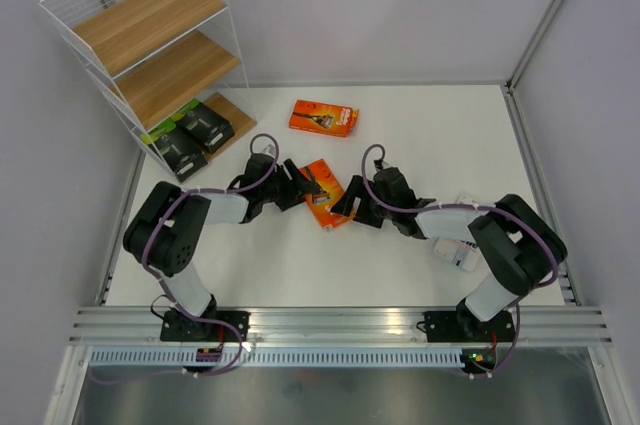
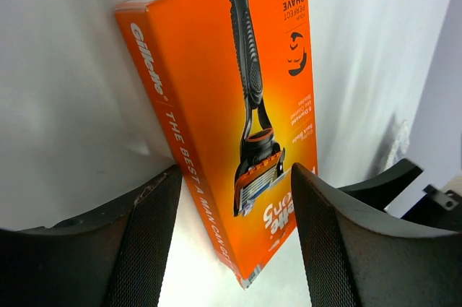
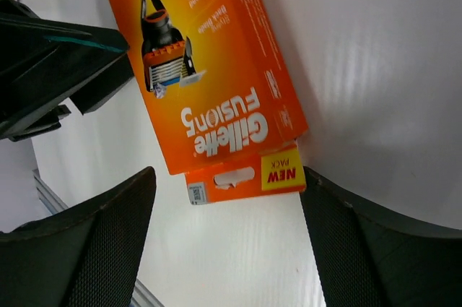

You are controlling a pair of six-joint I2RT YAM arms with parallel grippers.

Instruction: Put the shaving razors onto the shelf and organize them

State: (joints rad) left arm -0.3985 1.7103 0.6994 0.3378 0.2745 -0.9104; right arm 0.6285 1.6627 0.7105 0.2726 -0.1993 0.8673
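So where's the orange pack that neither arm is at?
Top view: the far orange pack lies flat on the table near its back edge, right of the shelf and just beyond the near orange pack.

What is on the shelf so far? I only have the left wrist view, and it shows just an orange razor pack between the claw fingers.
Observer: Two black packs lie on the shelf's bottom board.
Operator: Other orange one?
Observer: The second orange pack lies on the table, beyond yours.
Operator: Right arm?
Observer: The right claw is open, its fingers flanking the same orange pack's NEW PACK end.
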